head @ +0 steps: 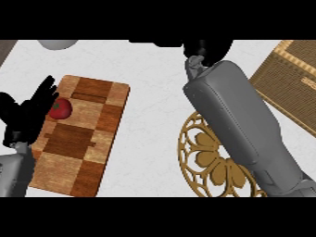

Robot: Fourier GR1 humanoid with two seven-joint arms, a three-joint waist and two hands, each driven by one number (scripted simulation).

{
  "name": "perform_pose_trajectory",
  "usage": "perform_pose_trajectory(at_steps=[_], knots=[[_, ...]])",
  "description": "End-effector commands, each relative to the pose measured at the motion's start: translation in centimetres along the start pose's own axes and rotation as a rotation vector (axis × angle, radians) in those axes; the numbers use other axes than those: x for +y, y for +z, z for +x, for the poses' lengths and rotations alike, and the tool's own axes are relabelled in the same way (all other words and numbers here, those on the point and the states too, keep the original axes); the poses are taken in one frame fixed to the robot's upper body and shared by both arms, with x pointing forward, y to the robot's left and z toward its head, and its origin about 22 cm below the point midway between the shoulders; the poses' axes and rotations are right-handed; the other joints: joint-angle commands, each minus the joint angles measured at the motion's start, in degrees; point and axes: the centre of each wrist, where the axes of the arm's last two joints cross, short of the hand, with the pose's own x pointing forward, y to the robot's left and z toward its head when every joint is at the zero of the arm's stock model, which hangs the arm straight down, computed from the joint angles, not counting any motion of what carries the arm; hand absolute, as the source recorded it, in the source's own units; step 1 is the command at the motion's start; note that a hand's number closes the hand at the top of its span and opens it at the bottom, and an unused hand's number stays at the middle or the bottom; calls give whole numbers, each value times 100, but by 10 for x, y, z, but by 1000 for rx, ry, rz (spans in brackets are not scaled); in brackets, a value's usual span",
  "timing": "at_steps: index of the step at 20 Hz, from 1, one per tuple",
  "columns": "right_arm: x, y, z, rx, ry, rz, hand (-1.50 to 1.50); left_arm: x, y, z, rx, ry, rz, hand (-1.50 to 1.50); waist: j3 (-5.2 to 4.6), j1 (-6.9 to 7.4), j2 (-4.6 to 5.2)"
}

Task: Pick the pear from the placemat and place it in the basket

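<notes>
At right, basket (298, 88) contents unseen; left hand (25, 115) open; right hand's (208, 48) fingers unclear.

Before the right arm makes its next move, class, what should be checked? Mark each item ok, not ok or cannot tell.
1. Pear in view: not ok. It shows nowhere, and none lies on the visible part of the placemat.
2. Right hand holding the pear: cannot tell. It sits at the view's top edge, partly cut off.
3. Right hand above the basket: not ok. It is left of the basket, over the counter.
4. Basket free to take the pear: cannot tell.
5. Left hand out of the way: ok. It rests open at the left, by the wooden board.
</notes>
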Motion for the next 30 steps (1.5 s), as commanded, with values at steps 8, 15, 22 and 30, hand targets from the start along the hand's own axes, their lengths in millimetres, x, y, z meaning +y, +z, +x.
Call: perform_pose_trajectory(at_steps=[8, 15, 22, 30], knots=[[-33, -90, -25, 164, 178, -189, 150, 1, -3, 6, 11, -8, -2, 0, 1, -11, 13], [-57, -133, -78, 246, 199, -270, 150, 2, 10, 7, 8, 10, -19, 0, 5, 15, 14], [-82, -153, -133, 241, 264, -253, 150, 5, 14, 1, 7, 8, 13, 0, 5, 9, 9], [-79, -141, -193, 246, 176, -266, 150, 8, -6, 12, 11, 2, 17, 0, 5, -36, 10]])
